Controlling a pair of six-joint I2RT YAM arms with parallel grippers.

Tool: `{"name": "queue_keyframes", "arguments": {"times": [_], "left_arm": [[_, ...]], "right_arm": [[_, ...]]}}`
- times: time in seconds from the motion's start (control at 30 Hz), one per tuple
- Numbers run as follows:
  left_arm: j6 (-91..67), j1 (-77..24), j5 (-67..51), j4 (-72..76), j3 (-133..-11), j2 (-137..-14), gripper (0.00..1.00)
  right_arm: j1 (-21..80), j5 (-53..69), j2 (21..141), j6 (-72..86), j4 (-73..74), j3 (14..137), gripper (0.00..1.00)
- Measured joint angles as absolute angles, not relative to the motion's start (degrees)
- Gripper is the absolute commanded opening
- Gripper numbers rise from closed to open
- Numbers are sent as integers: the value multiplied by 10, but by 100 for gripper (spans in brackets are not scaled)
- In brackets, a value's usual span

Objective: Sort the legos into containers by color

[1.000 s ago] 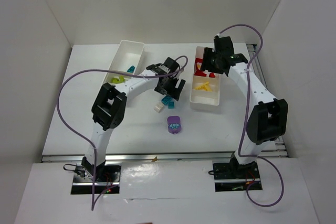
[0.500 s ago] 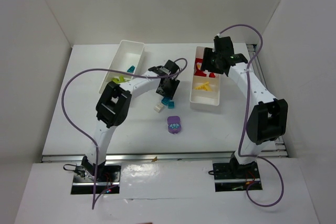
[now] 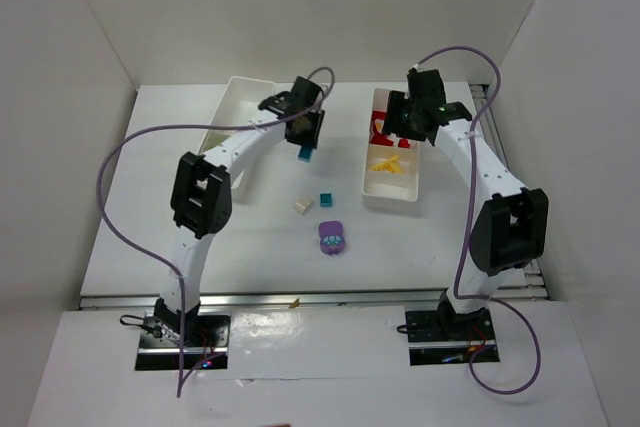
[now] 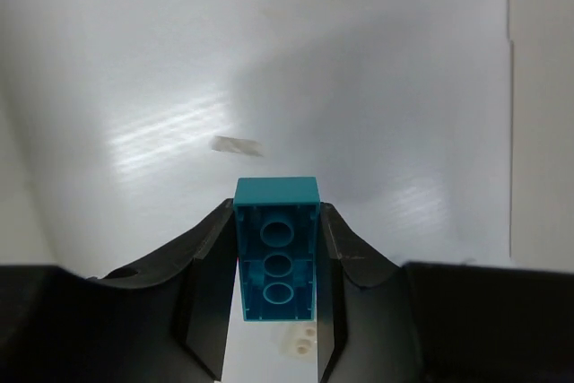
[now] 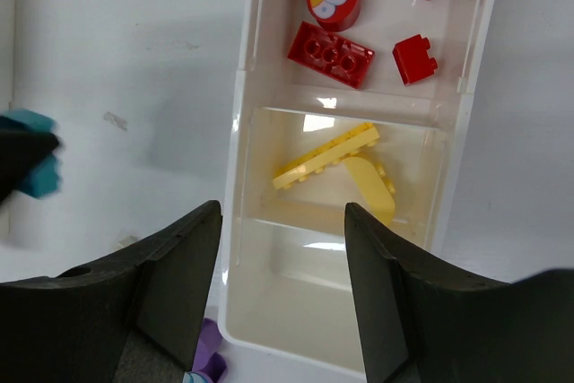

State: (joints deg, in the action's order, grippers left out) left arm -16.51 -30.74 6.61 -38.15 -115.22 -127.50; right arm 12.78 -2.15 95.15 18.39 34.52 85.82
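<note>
Left gripper (image 4: 276, 214) clamped the teal brick (image 4: 276, 262), lifted it off the table (image 3: 180, 207) and swung toward the left tray (image 3: 240, 89); probably still short of it. Drop-off likely next. Right gripper (image 5: 282, 210) hung over the right tray (image 5: 242, 123), jaws apart, empty.

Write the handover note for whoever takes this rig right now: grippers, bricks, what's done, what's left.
Left gripper: shut on a teal brick, lifted off the table beside the left tray.
Right gripper: open, empty, over the right tray.
Done: red bricks and yellow bricks sit in separate compartments of the right tray. The arm hides the left tray's contents.
Left: place the held brick, then sort the second teal brick, white brick and purple piece lying on the table.
</note>
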Motion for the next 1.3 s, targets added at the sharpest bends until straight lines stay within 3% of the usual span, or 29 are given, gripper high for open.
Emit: {"name": "queue_keyframes", "arguments": {"times": [0.27, 0.33, 0.37, 0.47, 0.53, 0.57, 0.77, 0.9, 1.07, 1.3], "left_arm": [[-199, -136, 54, -392, -1237, -1246, 31], [-212, -97, 54, -396, -1243, -1246, 36], [-217, -82, 54, -398, -1243, -1246, 41], [-227, -54, 43, -411, -1268, -1266, 75], [-230, -48, 26, -411, -1296, -1287, 89], [-232, -47, 15, -412, -1307, -1297, 91], [-240, -53, -43, -409, -1317, -1306, 84], [-225, -84, -64, -400, -1249, -1261, 83], [-204, -175, -103, -394, -1147, -1193, 88], [-244, -317, -119, -394, -1032, -1172, 88]], "right_arm": [[128, -22, 952, 184, 345, 858, 65], [128, -22, 952, 184, 345, 858, 65], [128, -22, 952, 184, 345, 858, 65], [128, -21, 952, 184, 345, 858, 65], [128, -21, 952, 184, 345, 858, 65], [128, -21, 952, 184, 345, 858, 65], [128, -19, 953, 184, 345, 858, 65], [128, -19, 953, 184, 345, 858, 65], [128, -17, 953, 184, 345, 858, 65], [131, -17, 953, 187, 345, 858, 65]]}}
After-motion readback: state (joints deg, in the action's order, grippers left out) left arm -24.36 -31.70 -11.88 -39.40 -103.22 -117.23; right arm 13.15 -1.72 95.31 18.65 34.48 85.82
